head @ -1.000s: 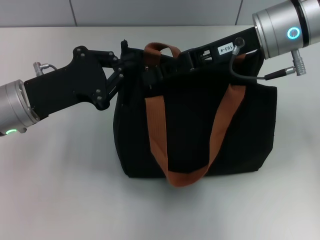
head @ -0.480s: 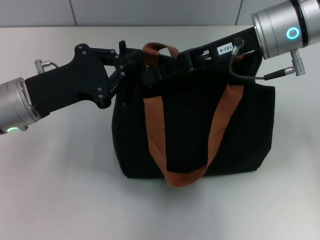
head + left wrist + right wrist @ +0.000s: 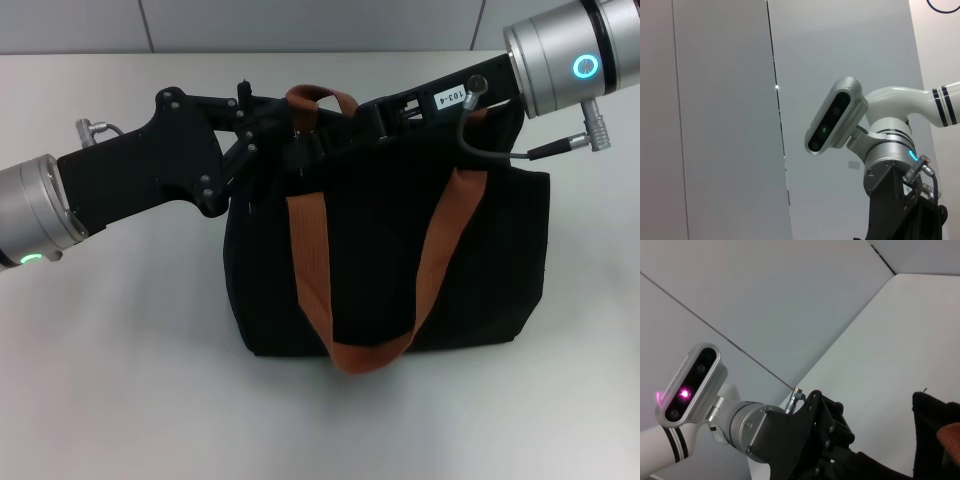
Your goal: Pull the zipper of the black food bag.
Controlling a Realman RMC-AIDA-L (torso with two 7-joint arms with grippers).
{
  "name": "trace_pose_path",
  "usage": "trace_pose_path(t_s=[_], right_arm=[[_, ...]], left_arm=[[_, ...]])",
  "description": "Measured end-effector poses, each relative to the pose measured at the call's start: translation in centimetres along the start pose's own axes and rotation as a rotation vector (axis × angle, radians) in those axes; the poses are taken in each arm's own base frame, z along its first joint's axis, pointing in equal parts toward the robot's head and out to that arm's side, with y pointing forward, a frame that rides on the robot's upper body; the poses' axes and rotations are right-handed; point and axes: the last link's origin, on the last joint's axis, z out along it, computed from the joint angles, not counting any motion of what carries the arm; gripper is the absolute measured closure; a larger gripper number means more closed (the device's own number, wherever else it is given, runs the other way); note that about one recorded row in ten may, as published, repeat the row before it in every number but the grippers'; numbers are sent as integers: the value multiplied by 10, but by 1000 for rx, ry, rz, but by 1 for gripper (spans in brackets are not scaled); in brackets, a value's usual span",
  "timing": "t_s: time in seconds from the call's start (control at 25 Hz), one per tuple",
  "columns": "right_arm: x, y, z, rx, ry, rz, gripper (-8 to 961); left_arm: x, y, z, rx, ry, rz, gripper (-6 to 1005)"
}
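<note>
The black food bag stands upright in the middle of the table in the head view, with an orange-brown strap looping down its front. My left gripper is pressed in at the bag's top left corner. Coming in from the right along the bag's top edge, my right gripper ends close beside the left one. The zipper is hidden among the black grippers and fabric. In the right wrist view a corner of the bag shows with the left arm's black wrist beside it.
The bag rests on a pale table with bare surface in front and to the left. A grey cable hangs from the right wrist over the bag's top. The left wrist view shows only a wall and the right arm.
My left arm has shifted a little to the right, further in at the bag's top left corner. The bag's upper left edge moved slightly with it. The right arm has stayed put.
</note>
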Motion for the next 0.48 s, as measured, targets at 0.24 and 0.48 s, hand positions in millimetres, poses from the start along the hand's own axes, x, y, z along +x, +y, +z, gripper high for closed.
trace_pose_path(t_s=[0.24,0.48], right_arm=[[0,0,0,0,1,0,558],[1,1,2,-6,3,0,559]], left_arm=[[-1,0,-1,4,1,-3,967],[0,0,1,-2,2,-2,967]])
